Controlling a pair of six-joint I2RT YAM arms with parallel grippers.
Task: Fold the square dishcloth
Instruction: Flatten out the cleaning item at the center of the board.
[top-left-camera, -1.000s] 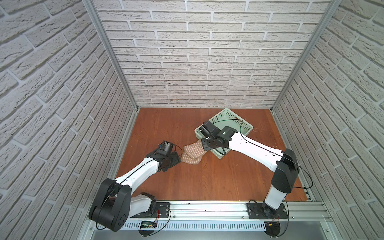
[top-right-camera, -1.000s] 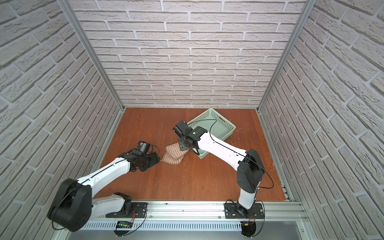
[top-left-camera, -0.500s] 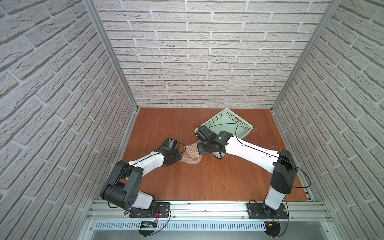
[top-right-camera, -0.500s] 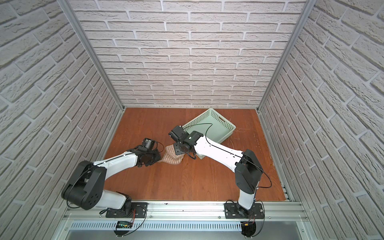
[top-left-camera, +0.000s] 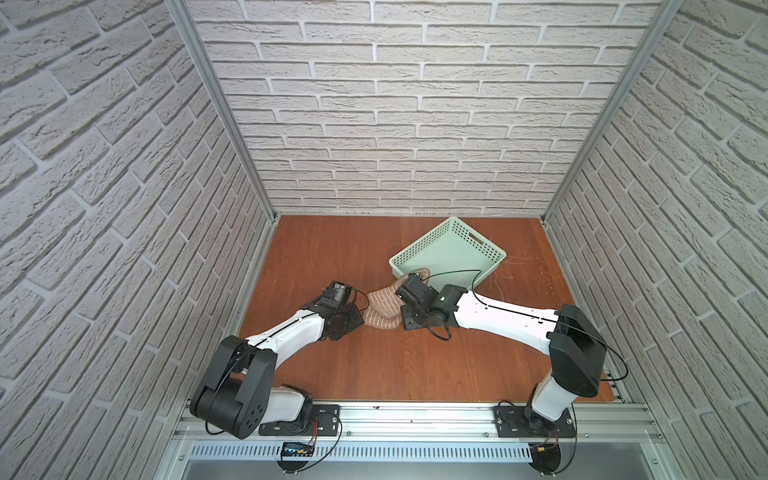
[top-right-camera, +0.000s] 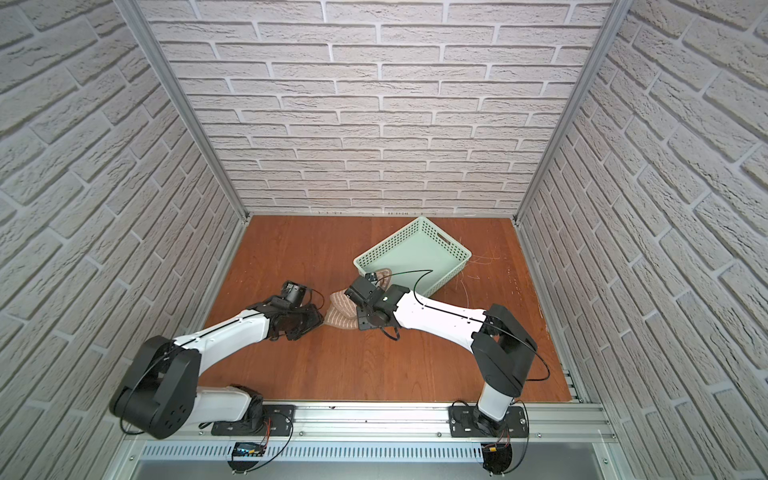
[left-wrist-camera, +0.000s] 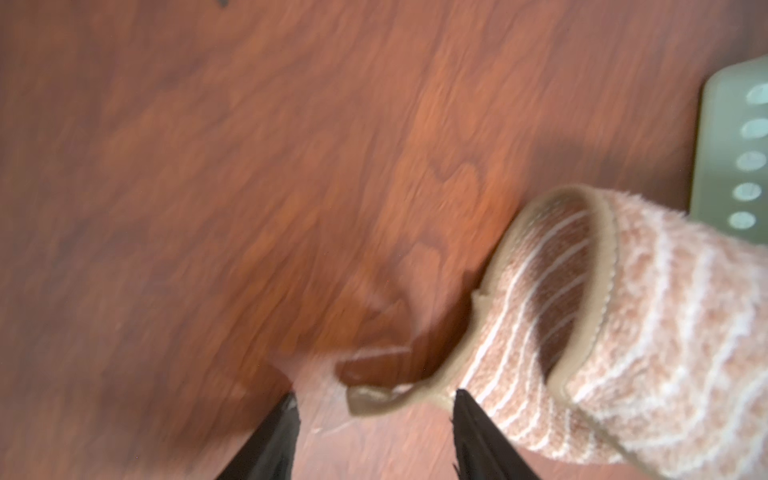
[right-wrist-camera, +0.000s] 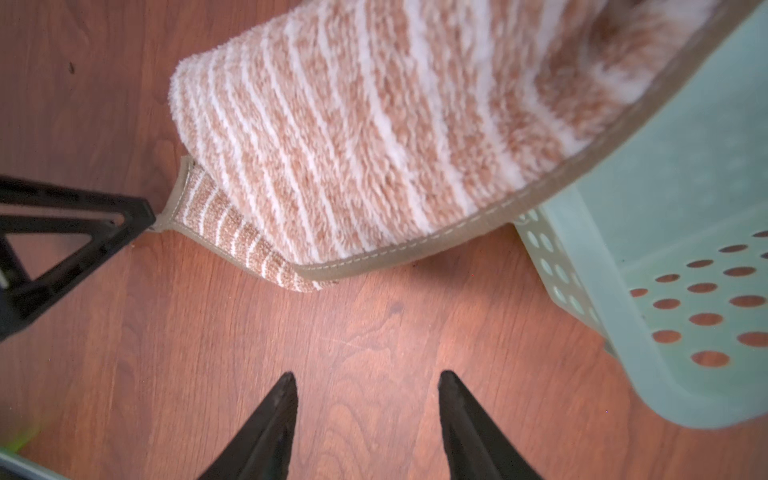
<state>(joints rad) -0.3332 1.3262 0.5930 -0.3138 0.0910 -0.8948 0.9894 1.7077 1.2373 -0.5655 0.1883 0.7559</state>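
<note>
Both gape. Left end effector straddles a hem of the square dishcloth (draped on the basket); right end effector empty.

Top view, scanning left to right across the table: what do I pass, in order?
left gripper → square dishcloth → green basket. The right gripper is left out, since it overlaps both the cloth and the basket there.

Left arm and right arm reach inward, jaws parted.
</note>
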